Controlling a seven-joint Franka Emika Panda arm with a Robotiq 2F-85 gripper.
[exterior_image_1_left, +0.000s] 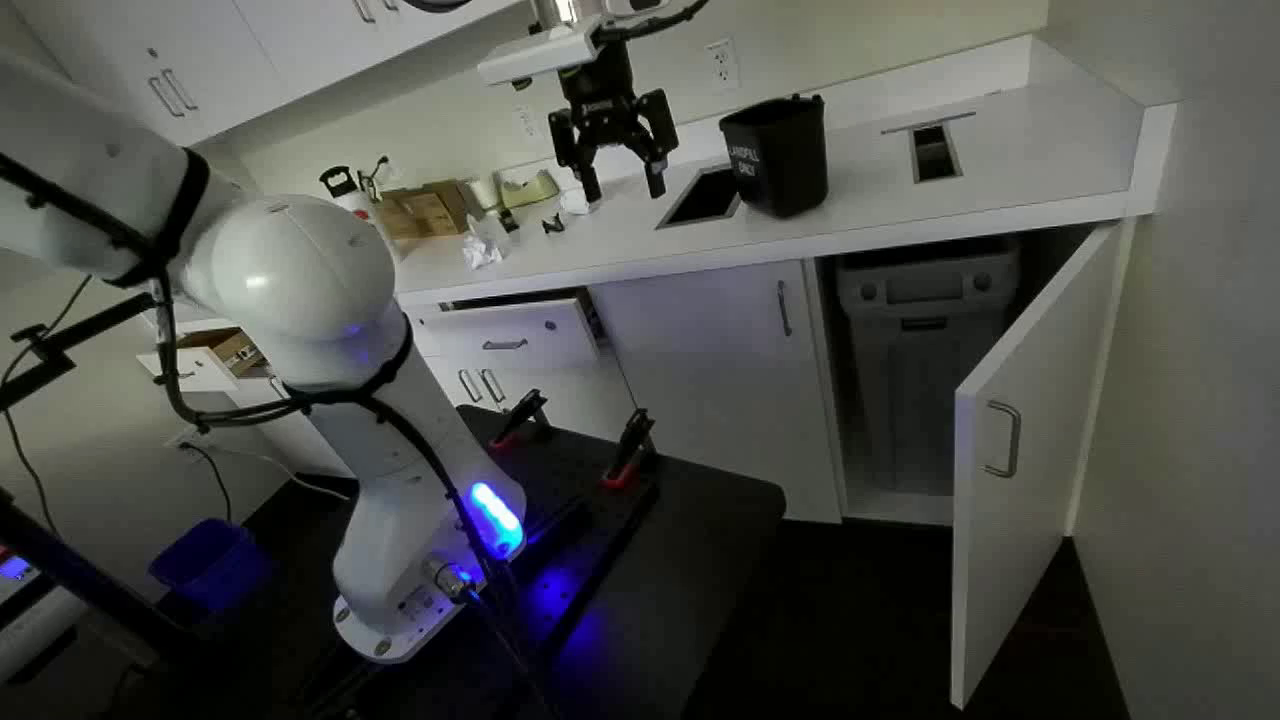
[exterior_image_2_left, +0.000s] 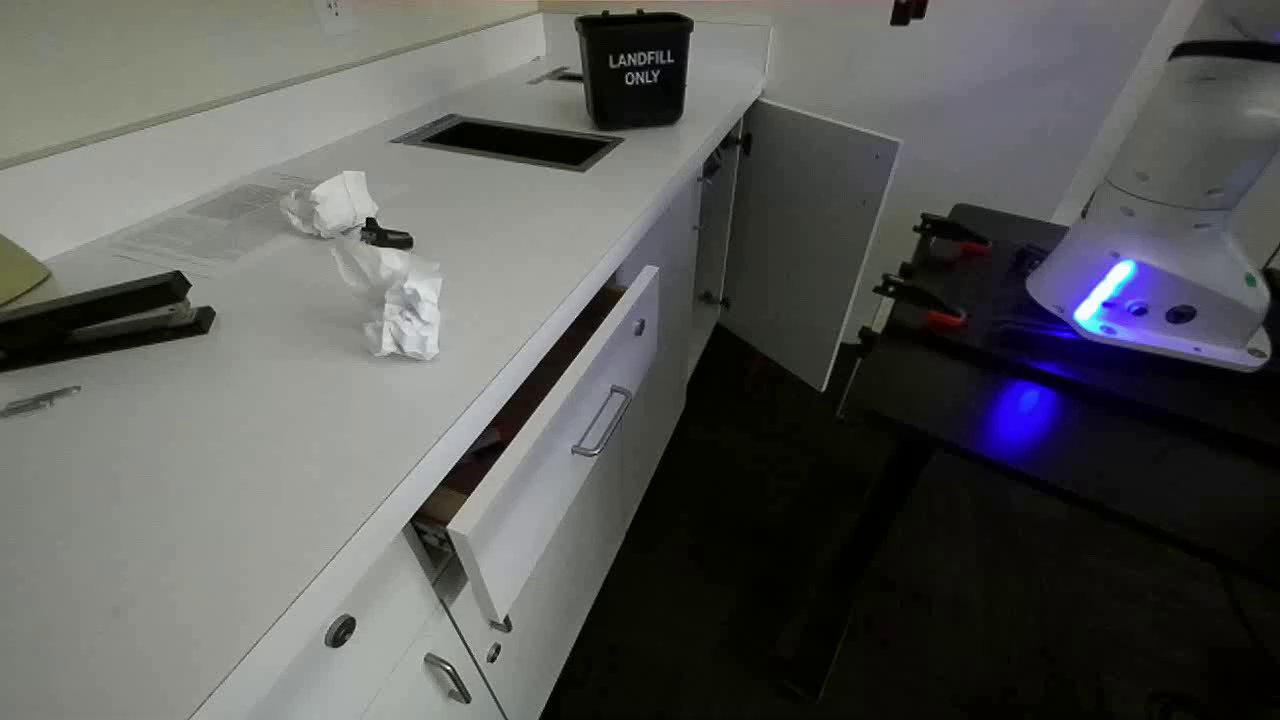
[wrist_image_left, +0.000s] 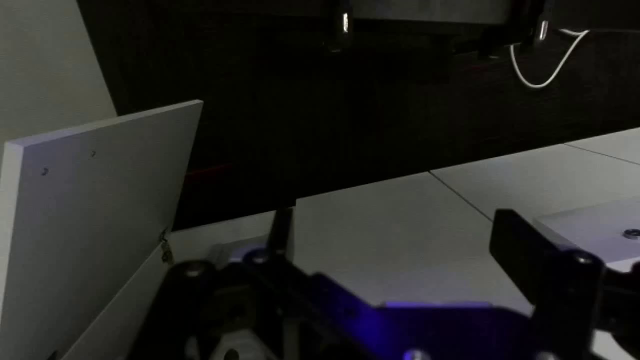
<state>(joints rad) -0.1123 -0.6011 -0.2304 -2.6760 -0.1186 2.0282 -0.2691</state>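
My gripper (exterior_image_1_left: 624, 187) hangs in the air with its fingers spread and nothing between them. In the wrist view, the gripper (wrist_image_left: 394, 215) shows a wide gap with white cabinet fronts behind it. A black bin (exterior_image_1_left: 775, 160) marked "LANDFILL ONLY" stands upright on the white counter (exterior_image_2_left: 300, 450), beside a rectangular cutout (exterior_image_2_left: 520, 142). Two crumpled papers, one nearer (exterior_image_2_left: 405, 315) and one farther (exterior_image_2_left: 335, 205), lie on the counter around a small black object (exterior_image_2_left: 388, 236). A black stapler (exterior_image_2_left: 100, 315) rests at the left of that exterior view, near a pen (exterior_image_2_left: 40, 402).
Below the counter, a drawer (exterior_image_2_left: 570, 440) is pulled partway out. A cabinet door (exterior_image_1_left: 1040, 450) stands swung outward, with a grey bin (exterior_image_1_left: 920, 380) inside. Cardboard boxes (exterior_image_1_left: 425, 212) sit farther along the counter. Clamps (exterior_image_1_left: 630, 450) rise from the black table (exterior_image_1_left: 700, 540) at the arm's base.
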